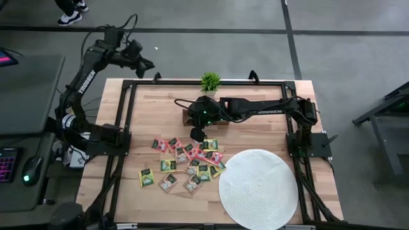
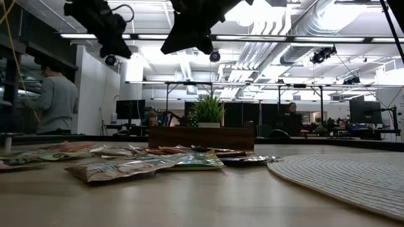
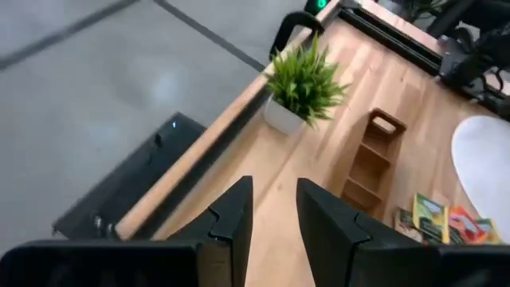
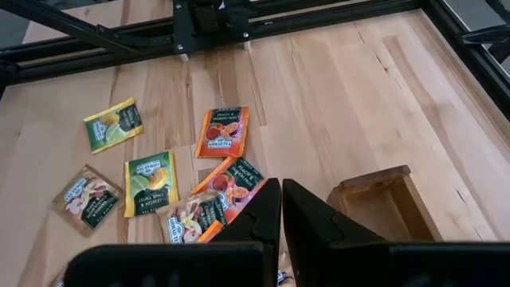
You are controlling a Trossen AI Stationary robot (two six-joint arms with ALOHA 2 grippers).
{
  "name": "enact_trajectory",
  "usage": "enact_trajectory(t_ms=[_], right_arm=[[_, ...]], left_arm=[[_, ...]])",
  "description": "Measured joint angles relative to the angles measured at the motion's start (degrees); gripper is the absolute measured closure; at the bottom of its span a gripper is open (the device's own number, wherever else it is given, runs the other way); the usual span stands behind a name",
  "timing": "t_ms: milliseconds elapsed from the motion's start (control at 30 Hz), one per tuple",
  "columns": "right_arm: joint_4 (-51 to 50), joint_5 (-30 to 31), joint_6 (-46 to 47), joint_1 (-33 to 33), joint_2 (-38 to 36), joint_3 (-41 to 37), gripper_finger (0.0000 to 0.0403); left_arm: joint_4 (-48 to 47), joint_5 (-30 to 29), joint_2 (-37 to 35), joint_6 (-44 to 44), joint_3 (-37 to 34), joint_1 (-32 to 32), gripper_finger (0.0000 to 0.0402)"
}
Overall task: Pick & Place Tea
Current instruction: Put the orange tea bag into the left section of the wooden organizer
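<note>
A: Tea packets (image 1: 185, 163)?
B: Scattered flat on the table (image 1: 268, 102), left of the white mat (image 1: 259, 188), in front of the wooden rack (image 4: 382, 199).
A: Right gripper (image 1: 198, 135)?
B: Above the heap's far edge, fingers pressed together, nothing in them.
A: Left gripper (image 3: 271, 219)?
B: Raised over the table's far left corner near the plant (image 1: 210, 81), fingers slightly apart, empty.

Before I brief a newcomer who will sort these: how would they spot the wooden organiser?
Start at the round white mat, then look to the table's far edge, where a small green potted plant stands. The wooden organiser lies just in front of it, the only brown compartmented box, unlike the flat colourful tea packets.
</note>
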Motion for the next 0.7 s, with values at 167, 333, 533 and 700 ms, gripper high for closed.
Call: enact_trajectory(t_ms=[167, 333, 533, 700], right_arm=[[0.0, -0.2, -0.9, 0.0, 0.0, 0.0, 0.0391], [-0.2, -0.5, -1.1, 0.0, 0.0, 0.0, 0.0391], [-0.2, -0.6, -1.1, 0.0, 0.0, 0.0, 0.0391], [-0.2, -1.7, -1.0, 0.0, 0.0, 0.0, 0.0391]], left_arm=[[-2.9, 0.9, 2.1, 1.0, 0.1, -0.1, 0.0305], [-3.3, 2.0, 3.6, 1.3, 0.1, 0.0, 0.0305], [-3.2, 4.6, 6.3, 2.2, 0.1, -1.6, 0.0305], [-5.5, 4.7, 9.8, 3.2, 0.1, -4.0, 0.0305]])
